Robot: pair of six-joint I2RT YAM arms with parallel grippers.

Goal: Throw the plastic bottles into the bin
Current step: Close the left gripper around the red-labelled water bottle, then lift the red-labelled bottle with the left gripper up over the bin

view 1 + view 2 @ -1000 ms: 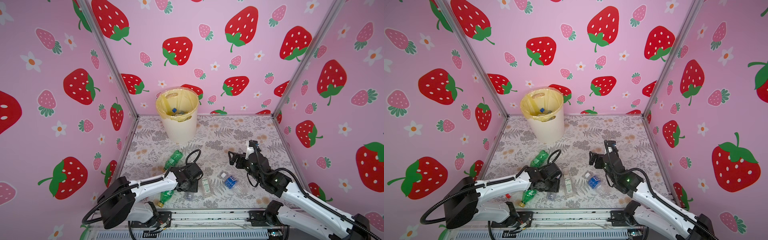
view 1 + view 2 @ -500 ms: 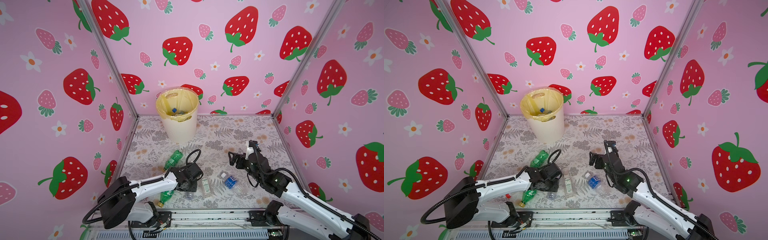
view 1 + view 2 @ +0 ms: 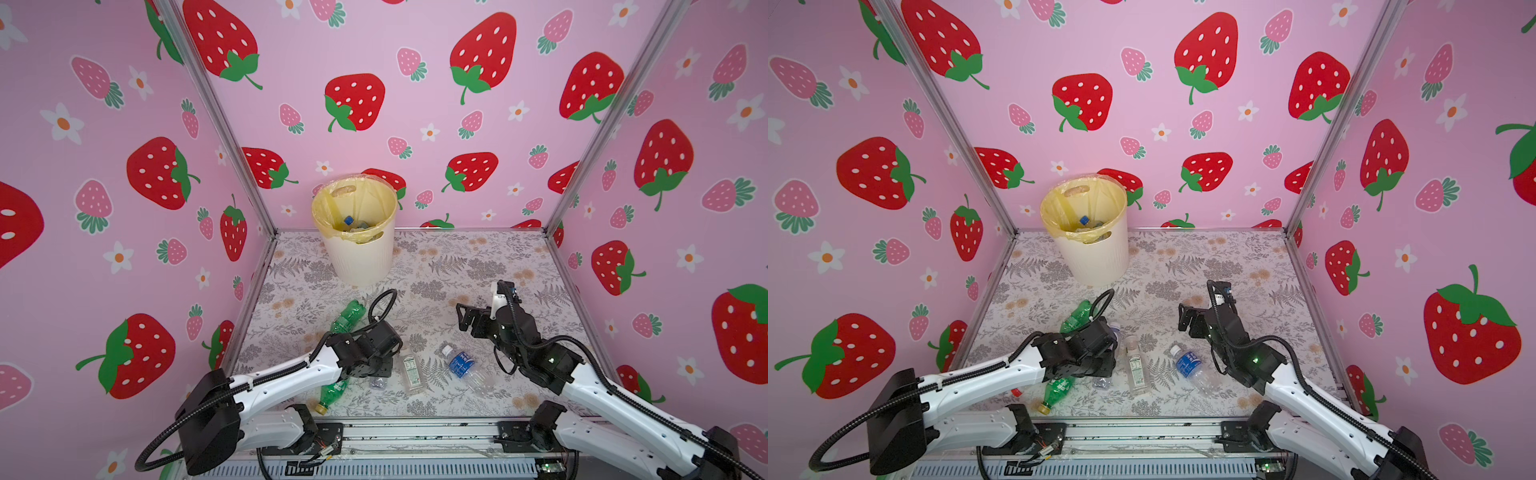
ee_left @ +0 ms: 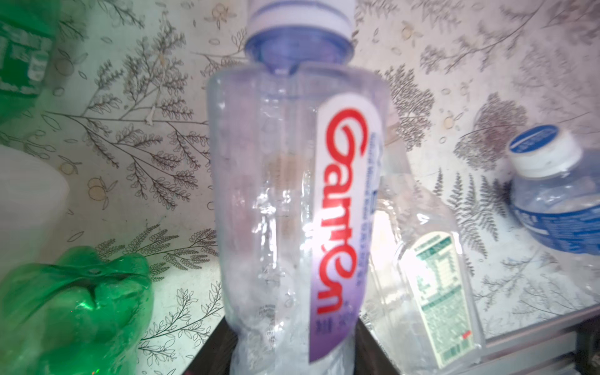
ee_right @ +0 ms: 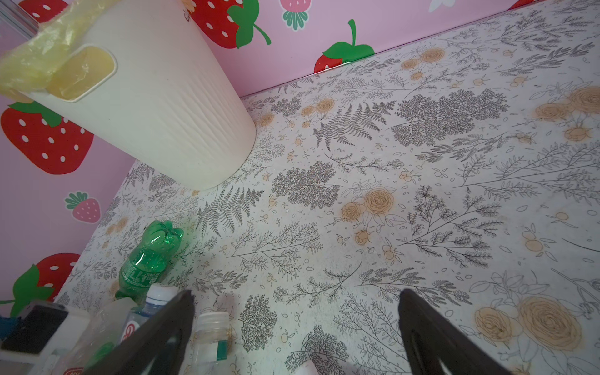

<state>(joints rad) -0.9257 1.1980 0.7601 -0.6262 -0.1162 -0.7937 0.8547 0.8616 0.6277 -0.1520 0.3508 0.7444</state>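
Note:
My left gripper (image 4: pixel 292 352) is shut on the middle of a clear bottle with a red-lettered label (image 4: pixel 292 194), low over the mat. In both top views that gripper (image 3: pixel 376 368) (image 3: pixel 1102 363) covers most of the bottle. Lying loose nearby are a green bottle (image 3: pixel 347 316), a green bottle with a yellow cap (image 3: pixel 332 392), a clear bottle with a green-printed label (image 3: pixel 411 370) and a blue-labelled bottle (image 3: pixel 461 365). The cream bin (image 3: pixel 361 257) (image 3: pixel 1096 257) stands at the back with bottles inside. My right gripper (image 3: pixel 465 320) (image 5: pixel 295 308) hangs open over bare mat.
Pink strawberry walls close in the left, back and right sides. The metal rail (image 3: pixel 415 432) runs along the front edge. A small red cap (image 3: pixel 1016 392) lies beside my left arm. In the right wrist view the bin (image 5: pixel 156 113) stands beyond the green bottle (image 5: pixel 149 256).
My left gripper's jaws have closed on the clear red-lettered bottle. The right arm has not moved.

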